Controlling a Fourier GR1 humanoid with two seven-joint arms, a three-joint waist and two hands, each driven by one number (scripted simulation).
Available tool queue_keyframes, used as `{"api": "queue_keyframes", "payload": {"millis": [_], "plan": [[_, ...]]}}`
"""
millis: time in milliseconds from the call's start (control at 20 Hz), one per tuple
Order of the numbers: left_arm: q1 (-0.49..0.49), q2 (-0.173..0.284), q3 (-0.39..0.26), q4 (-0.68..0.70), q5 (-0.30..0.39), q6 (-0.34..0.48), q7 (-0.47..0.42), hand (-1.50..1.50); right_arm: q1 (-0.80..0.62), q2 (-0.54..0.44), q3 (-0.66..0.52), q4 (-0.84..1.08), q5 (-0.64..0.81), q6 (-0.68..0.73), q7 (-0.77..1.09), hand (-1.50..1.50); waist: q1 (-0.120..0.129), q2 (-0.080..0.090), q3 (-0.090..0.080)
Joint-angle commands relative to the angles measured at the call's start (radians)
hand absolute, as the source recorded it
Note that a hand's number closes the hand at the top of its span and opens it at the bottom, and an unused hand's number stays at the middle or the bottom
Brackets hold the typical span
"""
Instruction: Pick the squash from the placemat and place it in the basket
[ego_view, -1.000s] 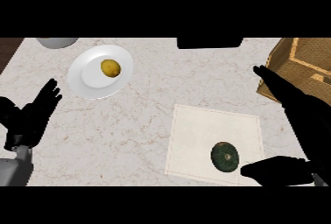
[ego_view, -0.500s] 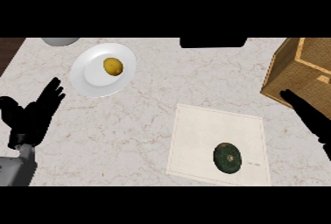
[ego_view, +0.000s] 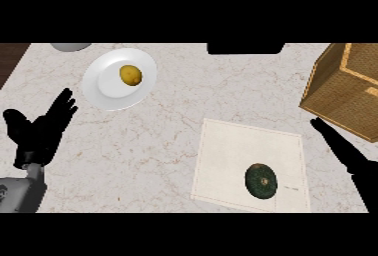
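The dark green round squash (ego_view: 260, 180) lies on the cream square placemat (ego_view: 251, 150), well apart from the woven wicker basket (ego_view: 347, 90). Right robot hand (ego_view: 347, 155) hovers beside it, fingers straight; left robot hand (ego_view: 40, 130) rests released.

The marble counter (ego_view: 170, 100) bears a plate (ego_view: 111, 92), placemat (ego_view: 244, 145) and basket (ego_view: 347, 92).

Left hand (ego_view: 40, 131) sat at the view's left edge — open, fingers straight and pointing up, thumb splayed out to the left, grey forearm coming in from the lower-left corner. Right hand (ego_view: 347, 155) was at the right edge — fingers extended straight, angled up and to the left, holding nothing.
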Motion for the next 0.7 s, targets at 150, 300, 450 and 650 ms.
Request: {"api": "queue_keyframes", "payload": {"millis": [150,300,450,650], "plan": [[-0.063,-0.005,0.01,0.052,-0.013,-0.024,0.006,0.0,0.12,0.102,0.121,0.133,0.341,-0.3,-0.275,-1.5,0.002,0.005,0.001],[-0.066,-0.008,0.023,0.051,-0.028,-0.028,0.018,0.0,0.107,0.155,0.193,0.29,0.44,-0.388,-0.301,-1.5,0.012,0.005,0.0],[0.005,0.013,0.042,-0.086,-0.004,-0.052,0.076,0.0,0.127,0.164,0.216,0.321,0.468,-0.367,-0.242,-1.5,0.019,0.002,0.0],[-0.058,-0.043,0.046,-0.014,-0.053,-0.033,0.067,0.0,0.145,0.148,0.167,0.401,0.41,-0.356,-0.321,-1.5,0.012,0.003,0.0]]}}
